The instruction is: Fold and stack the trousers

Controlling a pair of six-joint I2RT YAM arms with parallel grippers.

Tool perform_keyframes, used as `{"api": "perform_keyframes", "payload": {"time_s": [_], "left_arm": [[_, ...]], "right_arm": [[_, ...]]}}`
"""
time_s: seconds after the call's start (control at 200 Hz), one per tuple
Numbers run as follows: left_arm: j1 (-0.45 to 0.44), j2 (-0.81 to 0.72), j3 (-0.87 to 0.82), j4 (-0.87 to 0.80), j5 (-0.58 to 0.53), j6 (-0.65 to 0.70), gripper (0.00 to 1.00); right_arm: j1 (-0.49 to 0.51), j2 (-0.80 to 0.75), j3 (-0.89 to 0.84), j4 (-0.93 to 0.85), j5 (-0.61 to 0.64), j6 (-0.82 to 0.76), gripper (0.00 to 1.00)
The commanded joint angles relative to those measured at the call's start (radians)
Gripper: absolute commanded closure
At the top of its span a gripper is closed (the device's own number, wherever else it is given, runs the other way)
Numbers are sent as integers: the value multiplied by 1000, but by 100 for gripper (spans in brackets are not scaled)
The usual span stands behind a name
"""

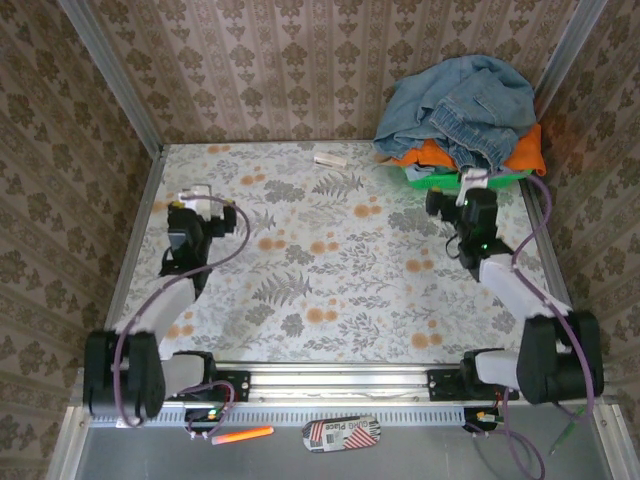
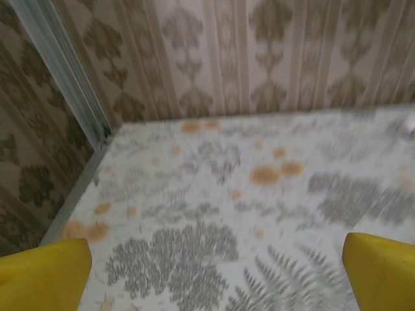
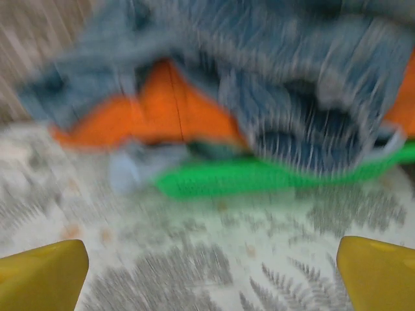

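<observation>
The trousers [image 1: 460, 100] are a crumpled heap of faded blue denim on top of a green basket [image 1: 430, 182] in the table's far right corner, with a bright orange garment [image 1: 525, 150] under them. In the blurred right wrist view the trousers [image 3: 292, 78] hang over the orange garment [image 3: 155, 110] and the basket [image 3: 259, 178]. My right gripper [image 1: 472, 182] [image 3: 211, 272] hovers open just in front of the basket, nothing between its yellow fingers [image 3: 45, 272]. Over the left side of the floral table my left gripper [image 1: 195, 195] [image 2: 217, 272] is open and empty.
A small white object [image 1: 330, 158] lies near the back wall. Patterned walls close in the table at the back and on both sides. An orange marker [image 1: 240, 436] and a striped pouch [image 1: 340, 433] lie below the front rail [image 1: 340, 378].
</observation>
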Motion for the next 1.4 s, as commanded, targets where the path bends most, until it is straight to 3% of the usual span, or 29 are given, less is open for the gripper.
{"api": "perform_keyframes", "payload": {"time_s": [0.0, 0.065, 0.14, 0.195, 0.25, 0.32, 0.455, 0.555, 0.685, 0.745, 0.895, 1.08, 1.395], "left_arm": [[-1, -124, 132, -391, -93, -269, 0], [14, -173, 215, -573, -54, -426, 0], [44, -239, 234, -630, 79, -476, 0], [66, -300, 183, -599, 96, -543, 0], [117, -371, 90, -566, 70, -701, 0], [224, -445, -47, -426, 190, -803, 0], [322, -455, -106, -401, 304, -852, 0], [320, -411, -78, -448, 353, -829, 3], [313, -349, -60, -454, 427, -827, 12], [297, -320, -51, -457, 450, -825, 15], [208, -262, -39, -464, 422, -821, 18], [85, -177, 11, -462, 388, -781, 19], [23, -75, 37, -424, 411, -764, 19]], "right_arm": [[13, -83, 164, -346, 47, 144, 0], [6, -113, 201, -391, 72, 275, 0], [-20, -134, 209, -408, 90, 386, 0], [-32, -107, 259, -474, 56, 377, 0], [-36, -66, 315, -561, 19, 356, 0], [-37, -25, 338, -605, -4, 337, 0], [-52, -32, 265, -491, -56, 321, 0], [-63, -12, 253, -397, -110, 296, 1], [-61, 152, 450, -532, -104, 228, 26], [-59, 242, 531, -576, -93, 204, 31], [-57, 367, 636, -546, -55, 195, 31], [-27, 553, 843, -576, 6, 151, 20], [-8, 813, 1149, -644, 112, 140, 15]]}}
